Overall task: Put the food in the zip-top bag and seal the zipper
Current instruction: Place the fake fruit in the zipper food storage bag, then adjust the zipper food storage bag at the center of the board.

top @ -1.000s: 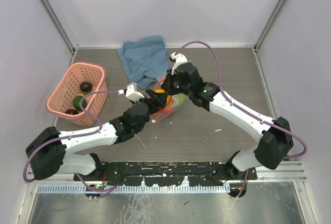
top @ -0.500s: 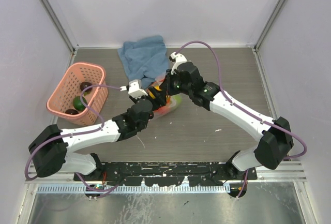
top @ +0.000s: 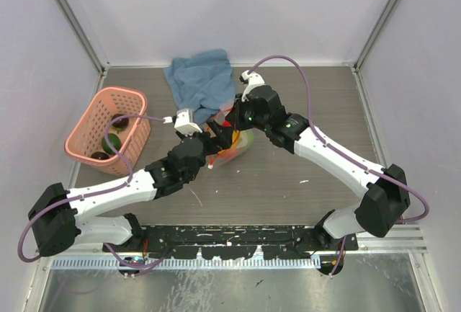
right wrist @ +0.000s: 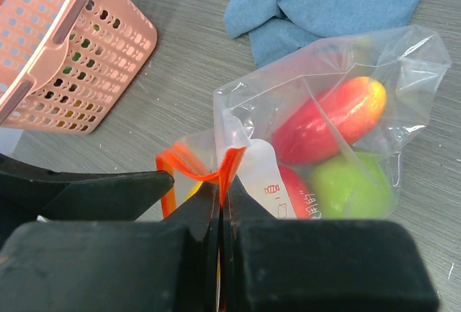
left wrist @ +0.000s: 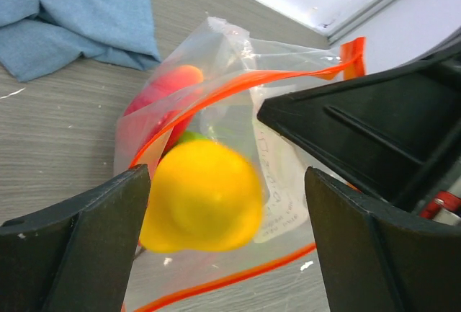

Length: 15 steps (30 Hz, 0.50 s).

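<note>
The clear zip-top bag (right wrist: 338, 67) lies near the table's middle (top: 242, 145), with a red fruit (right wrist: 328, 121) and a green fruit (right wrist: 353, 186) inside. My right gripper (right wrist: 223, 191) is shut on the bag's red-orange zipper (right wrist: 234, 162) and holds the mouth up. My left gripper (left wrist: 227, 215) stands open at that mouth. A blurred yellow fruit (left wrist: 202, 193) sits between its jaws, close to the left finger and apart from the right one, over the lower zipper strip (left wrist: 238, 277). In the top view the two grippers meet above the bag: left gripper (top: 216, 139), right gripper (top: 232, 121).
A pink lattice basket (top: 85, 126) stands at the left with dark fruits (top: 119, 120) and a green fruit (top: 112, 143) in it. A crumpled blue cloth (top: 200, 78) lies just behind the bag. The right gripper's black body (left wrist: 374, 132) crowds the left wrist view.
My left gripper has risen a little at the bag's mouth and its jaws have spread wider, so the yellow fruit sits loose between them. The right gripper has kept its pinch on the zipper.
</note>
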{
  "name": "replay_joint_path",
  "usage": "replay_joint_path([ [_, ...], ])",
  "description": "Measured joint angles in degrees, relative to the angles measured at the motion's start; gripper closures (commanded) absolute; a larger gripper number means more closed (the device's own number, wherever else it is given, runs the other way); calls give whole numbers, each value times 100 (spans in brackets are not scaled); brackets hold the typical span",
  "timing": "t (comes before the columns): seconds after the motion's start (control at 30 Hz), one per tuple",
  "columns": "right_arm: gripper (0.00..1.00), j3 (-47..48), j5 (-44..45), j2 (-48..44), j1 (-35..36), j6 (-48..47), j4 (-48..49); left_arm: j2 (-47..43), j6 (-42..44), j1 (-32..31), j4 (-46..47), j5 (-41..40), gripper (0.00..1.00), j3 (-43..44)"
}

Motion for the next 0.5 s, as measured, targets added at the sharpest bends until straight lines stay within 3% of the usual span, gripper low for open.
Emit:
replay_joint_path([
  [0.3,99,-9,28,-13,-37,15,4,4,94,0,-17,280,6,2],
  [0.5,99,-9,33,-13,-114,13,4,-219,144,0,-588,420,5,33],
])
